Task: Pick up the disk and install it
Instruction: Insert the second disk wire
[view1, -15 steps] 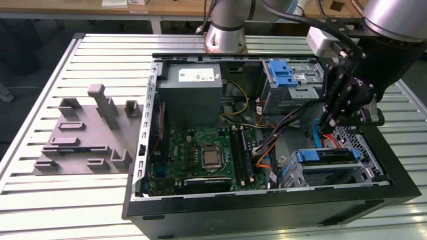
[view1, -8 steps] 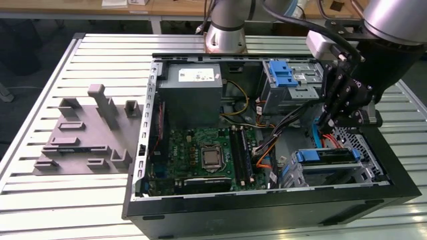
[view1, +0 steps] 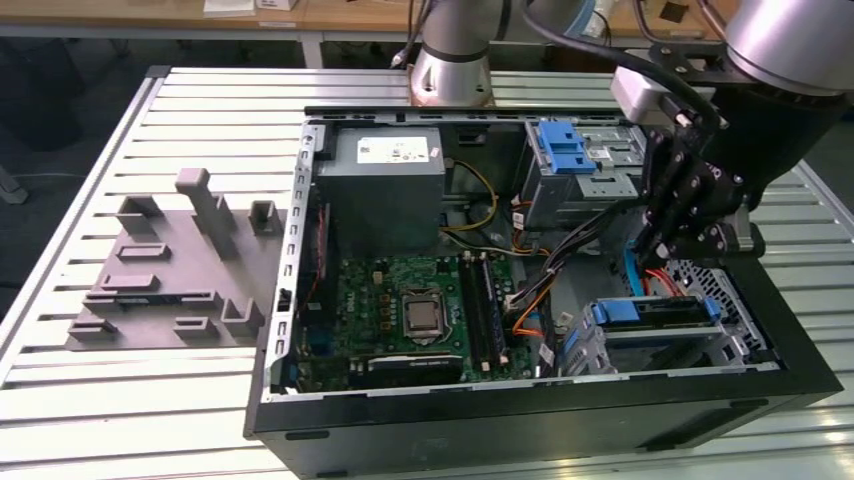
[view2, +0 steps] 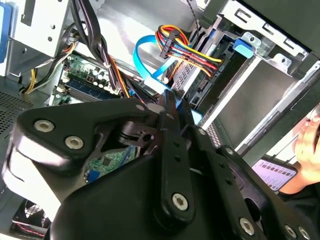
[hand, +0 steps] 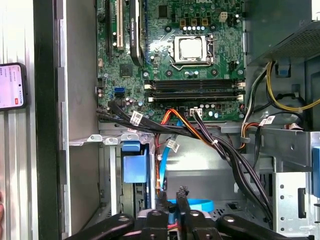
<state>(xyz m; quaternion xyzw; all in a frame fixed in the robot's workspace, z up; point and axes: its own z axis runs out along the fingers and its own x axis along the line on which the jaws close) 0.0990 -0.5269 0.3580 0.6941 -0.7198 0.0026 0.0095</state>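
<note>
I hold the gripper (view1: 663, 262) at the exterior view's right, jaws pressed together, apparently gripping the thin blue cable. The disk (view1: 654, 312) sits in its bay at lower right. Risk: nearby cables (view1: 567, 250) snagging the fingers (hand: 181, 200).

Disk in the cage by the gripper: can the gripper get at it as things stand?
Likely yes. The gripper hangs just above the disk, and the case is open on that side. The cables run close beside it and could snag.
</note>
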